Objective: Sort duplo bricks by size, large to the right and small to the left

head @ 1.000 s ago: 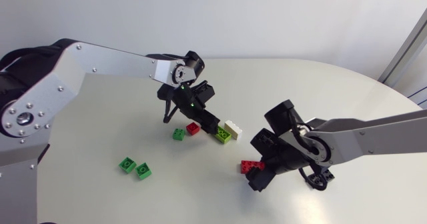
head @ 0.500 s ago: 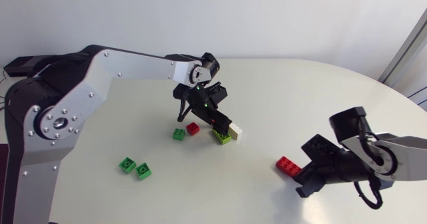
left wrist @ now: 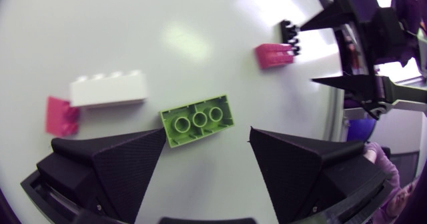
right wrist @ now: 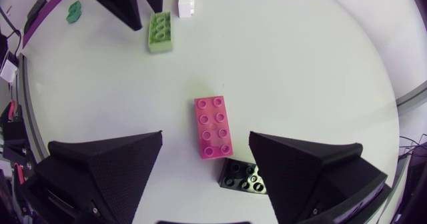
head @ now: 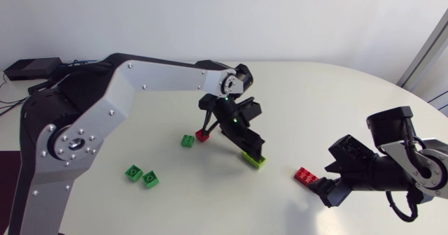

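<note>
A lime-green large brick (head: pixel 255 159) (left wrist: pixel 197 119) lies on the table between the tips of my open left gripper (head: pixel 250 151) (left wrist: pixel 207 134), hollow underside up. Beside that gripper are a white large brick (left wrist: pixel 109 89) and a small red brick (head: pixel 202 135) (left wrist: pixel 62 115); the gripper hides the white one from above. At the right a large red brick (head: pixel 304 175) (right wrist: pixel 213 126) lies flat between the fingers of my open right gripper (head: pixel 323 191) (right wrist: pixel 205 136), untouched. A black brick (right wrist: pixel 243 176) sits against its near end.
A small green brick (head: pixel 187 141) lies next to the small red one. Two more small green bricks (head: pixel 142 176) rest at the front left. The table's rounded edge (head: pixel 420 102) runs behind my right arm.
My right gripper carried the large red brick to the right, set it down and opened. My left gripper moved right, and the lime brick now lies away from the white one.
</note>
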{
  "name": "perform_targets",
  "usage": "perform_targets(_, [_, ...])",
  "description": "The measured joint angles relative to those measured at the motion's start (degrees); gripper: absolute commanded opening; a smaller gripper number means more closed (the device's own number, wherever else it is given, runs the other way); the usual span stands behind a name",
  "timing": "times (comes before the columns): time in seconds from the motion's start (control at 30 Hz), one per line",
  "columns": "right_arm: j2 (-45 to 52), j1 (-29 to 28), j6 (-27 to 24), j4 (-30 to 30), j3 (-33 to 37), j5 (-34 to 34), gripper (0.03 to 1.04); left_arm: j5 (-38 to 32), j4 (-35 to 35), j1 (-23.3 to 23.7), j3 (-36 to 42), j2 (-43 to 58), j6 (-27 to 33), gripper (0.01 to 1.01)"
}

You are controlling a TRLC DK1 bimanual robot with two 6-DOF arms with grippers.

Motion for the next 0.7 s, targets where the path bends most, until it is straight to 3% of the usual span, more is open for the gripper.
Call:
perform_targets(0.07, [0.33, 1.18, 0.35, 0.46, 0.00, 0.02, 0.97, 4.94, 0.02, -1.60, -0.35, -1.53, 0.28, 0.892])
perform_targets(0.17, [2.14, 4.57, 1.84, 2.67, 0.00, 0.44, 0.97, 5.53, 0.33, -2.03, -0.15, -4.37, 0.22, 0.892])
perform_targets(0.37, [9.44, 13.44, 6.36, 6.05, 3.30, 3.28, 0.97, -6.29, 5.29, 4.15, 0.85, -4.79, -0.68, 0.902])
perform_targets(0.57, [17.97, 20.55, 9.33, 7.76, 11.58, 5.22, 0.95, -9.09, 6.84, 7.54, 0.85, -1.01, -0.85, 0.918])
perform_targets(0.7, [25.16, 22.05, 9.77, 10.27, 13.64, 6.47, 0.80, -9.05, 7.65, 6.73, 1.64, 0.35, -0.90, 0.918])
